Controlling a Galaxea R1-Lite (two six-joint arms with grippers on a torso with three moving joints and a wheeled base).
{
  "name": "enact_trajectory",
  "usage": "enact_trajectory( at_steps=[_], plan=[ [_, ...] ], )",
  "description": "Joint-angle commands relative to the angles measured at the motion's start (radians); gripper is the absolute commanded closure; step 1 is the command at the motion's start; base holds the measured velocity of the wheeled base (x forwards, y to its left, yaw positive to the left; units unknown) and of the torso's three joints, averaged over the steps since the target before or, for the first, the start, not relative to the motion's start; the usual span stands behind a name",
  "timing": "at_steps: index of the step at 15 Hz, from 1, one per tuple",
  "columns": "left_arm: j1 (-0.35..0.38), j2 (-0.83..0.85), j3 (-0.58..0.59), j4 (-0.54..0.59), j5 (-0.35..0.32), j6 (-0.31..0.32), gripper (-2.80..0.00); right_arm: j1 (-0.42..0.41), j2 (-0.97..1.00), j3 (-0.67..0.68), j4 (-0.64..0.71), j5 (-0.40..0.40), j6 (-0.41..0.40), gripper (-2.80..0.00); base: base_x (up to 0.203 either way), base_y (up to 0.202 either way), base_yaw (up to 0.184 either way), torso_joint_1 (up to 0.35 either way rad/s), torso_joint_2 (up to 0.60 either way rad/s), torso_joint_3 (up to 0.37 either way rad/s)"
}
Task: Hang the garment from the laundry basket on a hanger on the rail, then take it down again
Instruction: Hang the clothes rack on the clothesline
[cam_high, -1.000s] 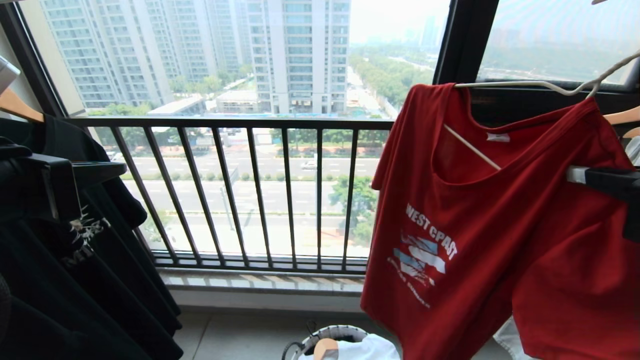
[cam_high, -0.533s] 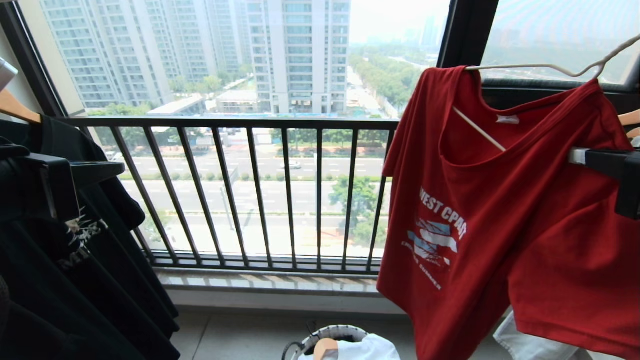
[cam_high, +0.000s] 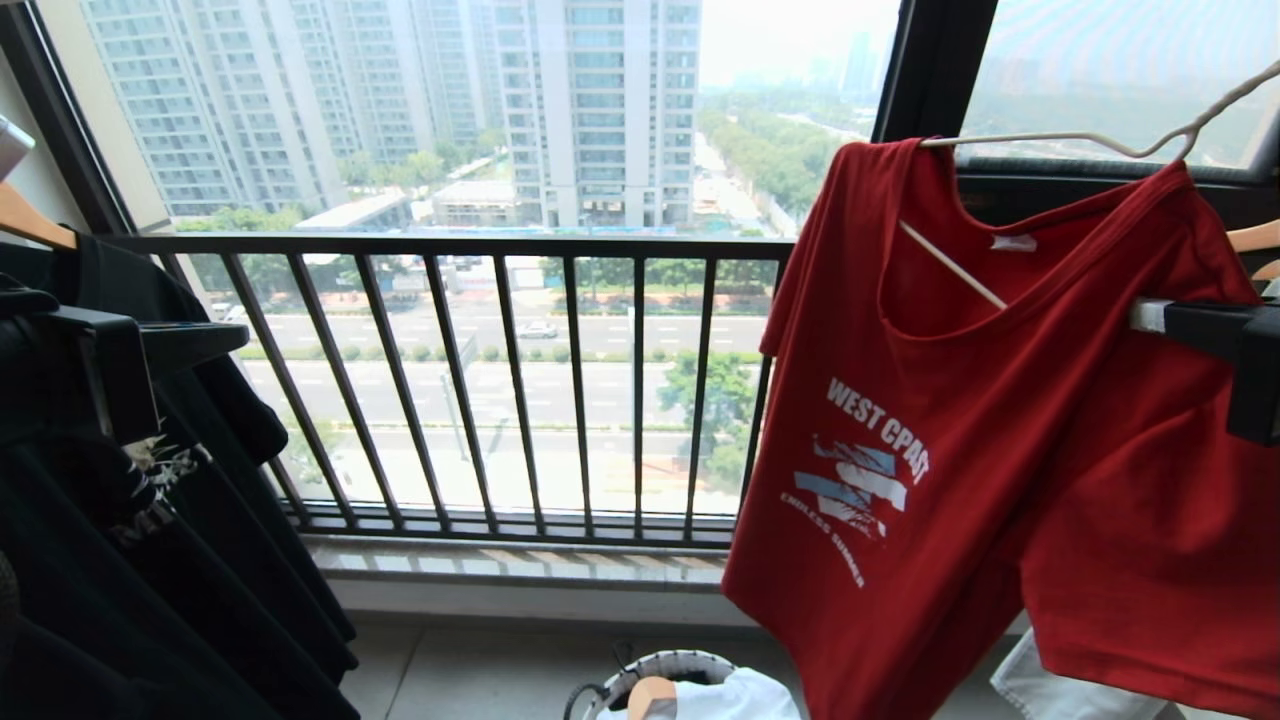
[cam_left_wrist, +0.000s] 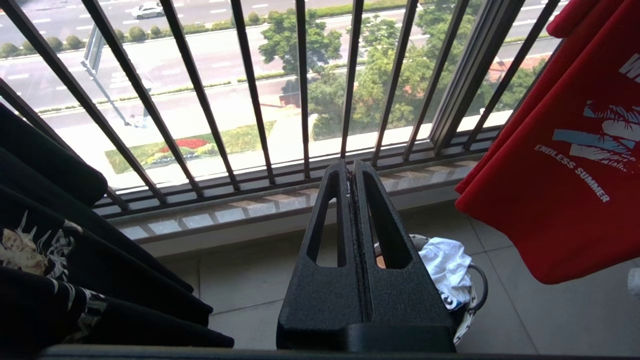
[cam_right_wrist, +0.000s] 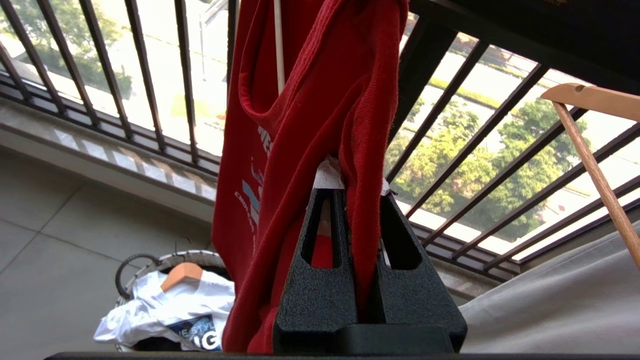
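Head view: red garment (cam_high: 1000, 450) hangs lopsided on the hanger (cam_high: 1050, 140) at the right, one sleeve end riding high, the other shoulder sagging low.
Right gripper (cam_right_wrist: 350, 187): jaws pinching a fold of the garment near its shoulder, with a white strip just above the tips (whether the wire sits in that pinch too, I cannot tell).
Left gripper (cam_left_wrist: 351, 167): jaws pressed together on nothing, parked in front of the black T-shirt (cam_high: 150, 560), well apart from the action.
Laundry basket (cam_high: 660, 665): on the floor below, a white cloth and a wooden hanger inside it.
Rail: out of sight, so the hook's seat cannot be checked.
Risk one: a pull on cloth alone, and the shirt slides off the tilted hanger.
Risk two: hem swings into the railing (cam_high: 450, 245) and snags.
Risk three: thin pinch slips, and the garment drops beside the basket, not in it.
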Motion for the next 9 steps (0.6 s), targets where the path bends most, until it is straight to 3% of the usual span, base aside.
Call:
enact_trajectory(
  at_steps=[1, 9],
  plan=[
    [0.001, -0.001, 0.000, 0.001, -0.001, 0.000, 0.00, 0.052, 0.011, -0.008, -0.004, -0.038, -0.008, 0.00, 0.000, 0.000, 0.000, 0.000, 0.00, 0.000],
    [0.015, -0.010, -0.001, 0.001, -0.003, 0.002, 0.00, 0.041, -0.028, 0.003, -0.013, -0.157, 0.012, 0.00, 0.000, 0.000, 0.000, 0.000, 0.00, 0.000]
  ],
)
